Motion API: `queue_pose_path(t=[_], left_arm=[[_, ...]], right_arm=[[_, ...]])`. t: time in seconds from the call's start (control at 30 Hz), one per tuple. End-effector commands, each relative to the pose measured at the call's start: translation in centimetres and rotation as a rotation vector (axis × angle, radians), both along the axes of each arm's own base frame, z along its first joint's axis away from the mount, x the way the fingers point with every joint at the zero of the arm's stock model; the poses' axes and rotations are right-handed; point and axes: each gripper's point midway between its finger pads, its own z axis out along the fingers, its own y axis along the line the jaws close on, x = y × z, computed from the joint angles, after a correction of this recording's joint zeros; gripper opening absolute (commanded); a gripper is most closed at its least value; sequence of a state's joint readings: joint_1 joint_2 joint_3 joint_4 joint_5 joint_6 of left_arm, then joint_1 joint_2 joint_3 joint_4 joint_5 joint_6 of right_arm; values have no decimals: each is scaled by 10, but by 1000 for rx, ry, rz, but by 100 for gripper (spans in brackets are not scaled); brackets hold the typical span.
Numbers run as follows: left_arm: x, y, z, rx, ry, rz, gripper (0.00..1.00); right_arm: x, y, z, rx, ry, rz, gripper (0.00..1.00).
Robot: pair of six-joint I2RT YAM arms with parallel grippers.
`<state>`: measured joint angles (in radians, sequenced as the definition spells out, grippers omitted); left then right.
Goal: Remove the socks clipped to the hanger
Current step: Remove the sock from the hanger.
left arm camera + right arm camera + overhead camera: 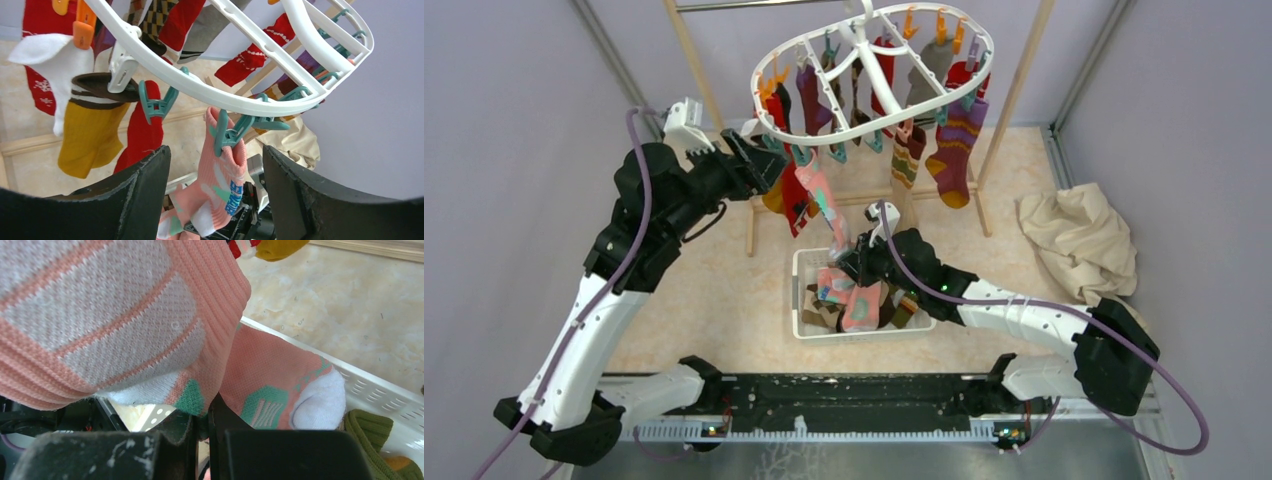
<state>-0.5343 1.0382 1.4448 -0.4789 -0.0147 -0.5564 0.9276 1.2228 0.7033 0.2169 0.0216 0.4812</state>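
The white oval hanger (pixel 874 75) hangs at the top centre with several socks clipped to it; it also fills the top of the left wrist view (pixel 240 95). A pink sock (pixel 822 200) hangs from a teal clip (pixel 227 135) on the hanger's near left rim and stretches down. My right gripper (pixel 856 262) is shut on its lower end (pixel 125 315), just above the basket. My left gripper (pixel 769 165) is open and empty beside the rim; the clipped sock top (pixel 225 170) sits between and beyond its fingers (pixel 145 190).
A white slotted basket (pixel 804 290) below holds dropped socks, among them a pink one (pixel 280 385) and a green one (pixel 370 430). The wooden rack's poles (pixel 1014 90) stand behind the hanger. A cream cloth (pixel 1079 235) lies at the right.
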Motion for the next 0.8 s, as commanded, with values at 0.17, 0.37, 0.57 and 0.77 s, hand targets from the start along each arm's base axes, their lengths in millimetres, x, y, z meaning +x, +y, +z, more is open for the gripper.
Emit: queue_pose_path(t=[0.17, 0.37, 0.57, 0.77], left_arm=[[-5, -31, 6, -28, -12, -76, 72], [4, -44, -2, 19, -11, -55, 72], [10, -35, -1, 50, -27, 4, 72], [16, -31, -2, 71, -53, 37, 68]], right_arm=[[3, 13, 32, 73, -62, 15, 0], [3, 12, 31, 69, -63, 16, 0], [2, 10, 29, 68, -62, 14, 0], [1, 12, 25, 71, -55, 20, 0]])
